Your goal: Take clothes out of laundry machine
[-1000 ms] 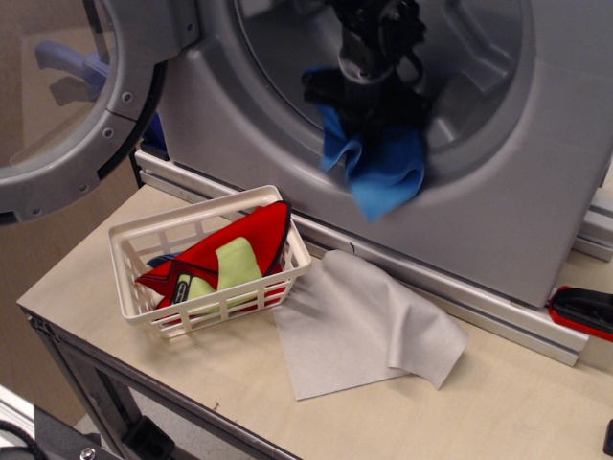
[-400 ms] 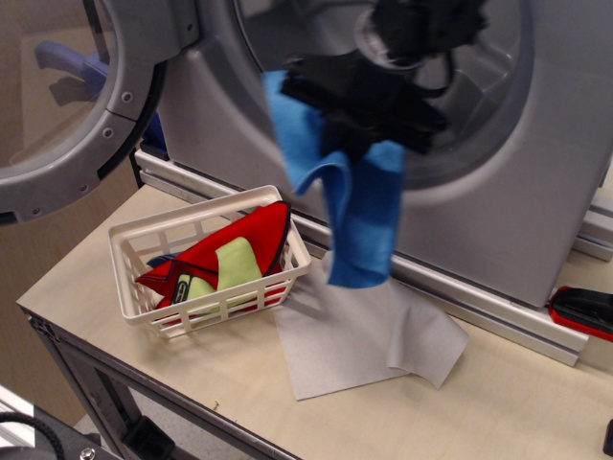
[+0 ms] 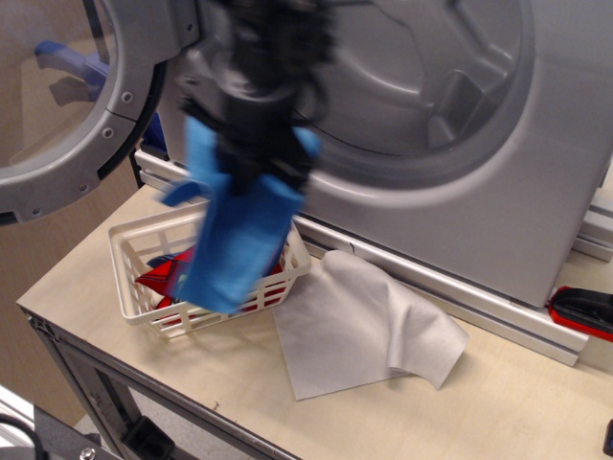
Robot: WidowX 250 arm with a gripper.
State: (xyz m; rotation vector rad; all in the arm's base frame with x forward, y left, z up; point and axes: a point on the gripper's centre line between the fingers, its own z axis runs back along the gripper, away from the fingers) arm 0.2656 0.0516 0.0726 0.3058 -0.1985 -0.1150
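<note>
My black gripper [image 3: 251,158] is blurred with motion and is shut on the bright blue cloth [image 3: 235,235]. The cloth hangs down from it over the white basket [image 3: 129,251], its lower edge reaching the basket's front rim. The silver-grey laundry machine [image 3: 498,192] stands behind, its round drum opening [image 3: 412,77] showing no cloth inside. Its glass-windowed door [image 3: 72,91] is swung open at the left. The gripper is now outside the drum, in front of the machine's left side.
Red cloth [image 3: 158,273] shows in the basket, partly hidden by the blue cloth. A pale grey cloth [image 3: 359,321] lies flat on the wooden table [image 3: 498,412] right of the basket. A red and black object [image 3: 584,311] lies at the right edge.
The gripper has pulled the blue cloth out of the drum and swung it left and down, from the drum opening to above the white basket.
</note>
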